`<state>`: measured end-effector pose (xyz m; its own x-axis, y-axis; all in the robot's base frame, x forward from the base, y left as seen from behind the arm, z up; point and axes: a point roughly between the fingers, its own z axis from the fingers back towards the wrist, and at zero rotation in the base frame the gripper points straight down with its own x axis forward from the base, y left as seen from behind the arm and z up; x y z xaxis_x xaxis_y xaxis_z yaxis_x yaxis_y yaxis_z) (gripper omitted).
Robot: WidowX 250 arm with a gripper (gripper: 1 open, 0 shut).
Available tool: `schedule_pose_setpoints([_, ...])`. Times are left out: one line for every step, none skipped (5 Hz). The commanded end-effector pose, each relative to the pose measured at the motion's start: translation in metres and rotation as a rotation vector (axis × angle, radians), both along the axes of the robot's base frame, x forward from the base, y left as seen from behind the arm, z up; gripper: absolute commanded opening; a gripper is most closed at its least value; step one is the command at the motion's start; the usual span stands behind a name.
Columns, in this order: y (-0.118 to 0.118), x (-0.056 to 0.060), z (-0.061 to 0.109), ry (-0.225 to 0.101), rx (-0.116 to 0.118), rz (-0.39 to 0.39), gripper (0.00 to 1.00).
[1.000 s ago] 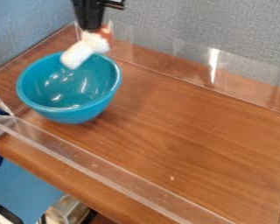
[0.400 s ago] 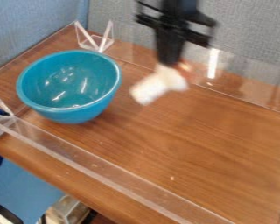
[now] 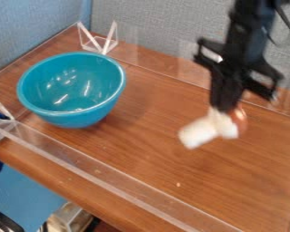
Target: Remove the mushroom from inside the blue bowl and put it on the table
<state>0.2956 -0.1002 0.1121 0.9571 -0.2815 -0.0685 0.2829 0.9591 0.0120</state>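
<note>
While my fingers (image 3: 232, 101) hang over the worktop (image 3: 154, 163), closed on the mushroom (image 3: 212, 129), its pale stem pokes out below them, tilted toward the lower left, w/ a bit of the reddish cap showing on the other side, up against my grip. Mushroom & fingers are a bit blurred. Worktop under me is reddish-brown wood grain, shiny; clear low walls run along its back & front-left edges. Behind me, past the back edge, is a grey textured wall (image 3: 159, 23), w/ bluish fabric (image 3: 26, 27) off to the left. Blue bowl (image 3: 72, 89) sits left of my fingers, well apart from the mushroom, upright nr the worktop's left end; only glossy highlights visible inside, no contents seen. Just behind the bowl, a white strappy thing (image 3: 98, 39), can't tell what. Low left, beyond the worktop's edge: blue surface (image 3: 33, 195) & dark bits, partly cut off.
</note>
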Motion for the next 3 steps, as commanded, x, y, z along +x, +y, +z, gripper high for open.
schedule_pose_setpoints([-0.007, 0.005, -0.007, -0.047, -0.010, -0.049, 0.00])
schedule_pose_setpoints([-0.007, 0.003, -0.030, -0.043, -0.011, -0.082, 0.00])
schedule_pose_setpoints([-0.003, 0.008, -0.046, -0.048, -0.012, -0.107, 0.00])
